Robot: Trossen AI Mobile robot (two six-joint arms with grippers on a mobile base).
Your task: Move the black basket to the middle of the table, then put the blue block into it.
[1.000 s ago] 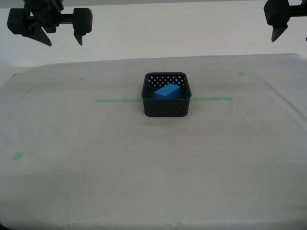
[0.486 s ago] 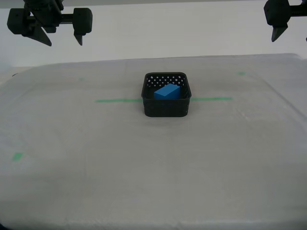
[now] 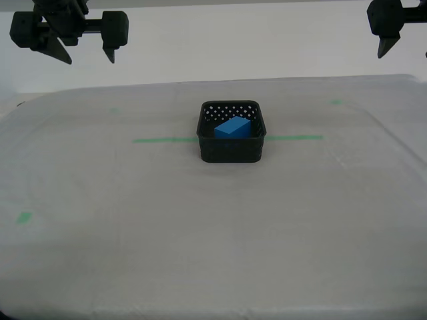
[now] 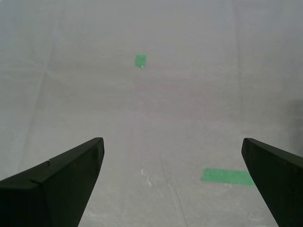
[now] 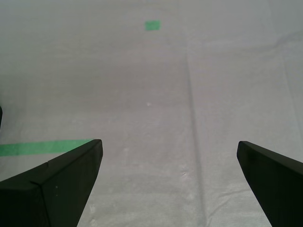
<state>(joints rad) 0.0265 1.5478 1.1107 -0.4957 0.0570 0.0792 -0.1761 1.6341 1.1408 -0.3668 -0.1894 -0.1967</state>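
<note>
1. The blue block [image 3: 232, 127] lies inside the black basket [image 3: 231, 151], tilted, its long axis running diagonally from near the exterior view's left toward the far right corner of the basket.
2. The black basket stands upright near the middle of the table [image 3: 133, 233], straddling the green tape line [image 3: 163, 140], which emerges on both sides of it.
3. A small green tape mark [image 3: 25, 217] lies toward the exterior view's near left; another [image 3: 335, 102] lies at the far right.
4. My first gripper [image 5: 168, 182] hangs above bare cloth, jaws spread wide, holding nothing.
5. My second gripper [image 4: 173, 182] likewise hangs above cloth, jaws wide apart and empty.
6. Two arms hang high at the exterior view's upper corners, well apart from the basket.
</note>
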